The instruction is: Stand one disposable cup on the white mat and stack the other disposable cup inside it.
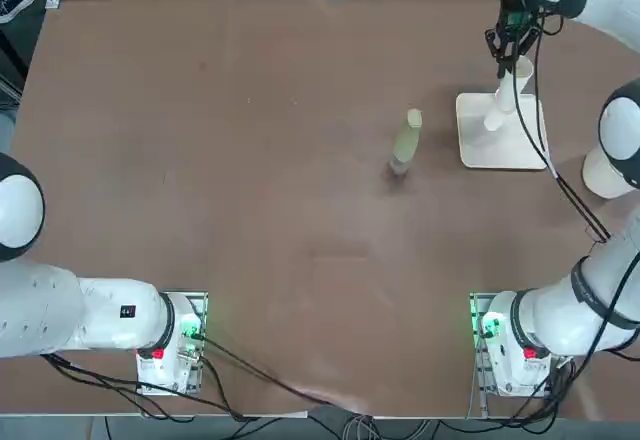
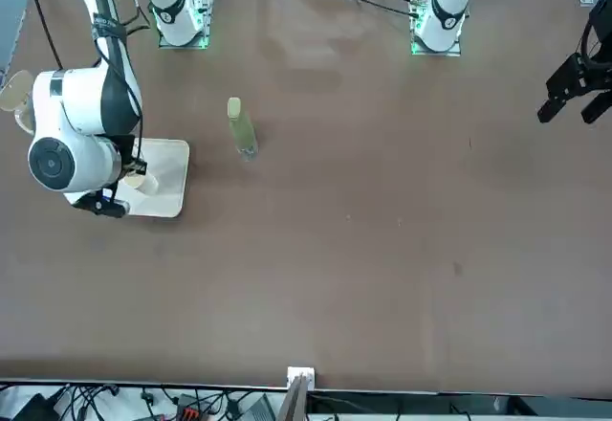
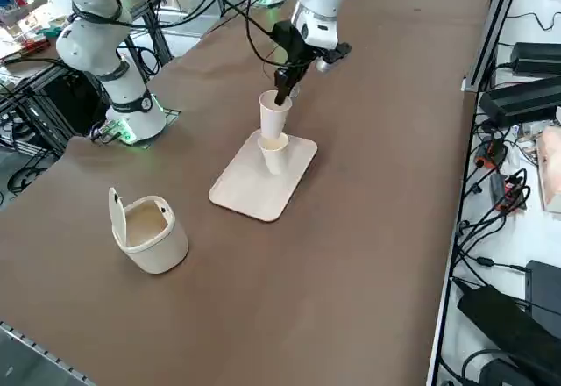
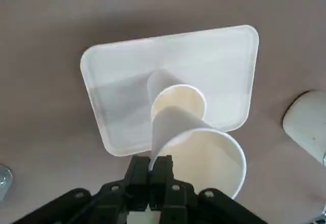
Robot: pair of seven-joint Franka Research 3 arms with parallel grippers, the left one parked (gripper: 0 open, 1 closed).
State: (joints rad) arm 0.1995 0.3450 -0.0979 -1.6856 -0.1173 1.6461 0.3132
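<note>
Your right end effector sits above the white mat, fingers pinched on the rim of a paper cup. That held cup hangs upright, mouth up, directly over the second cup.

Second cup stands upright on the mat, near its middle. Held cup's base looks to be at or just inside the lower cup's mouth; can't tell whether they touch.

Mat lies flat on the brown surface, on the robot's right side.

Also on the surface: a clear bottle w/ a pale cap, standing well apart from the mat toward centre. A cream lidded tub, lid flipped open, sits on the mat's other side near the surface edge, apart from it.
</note>
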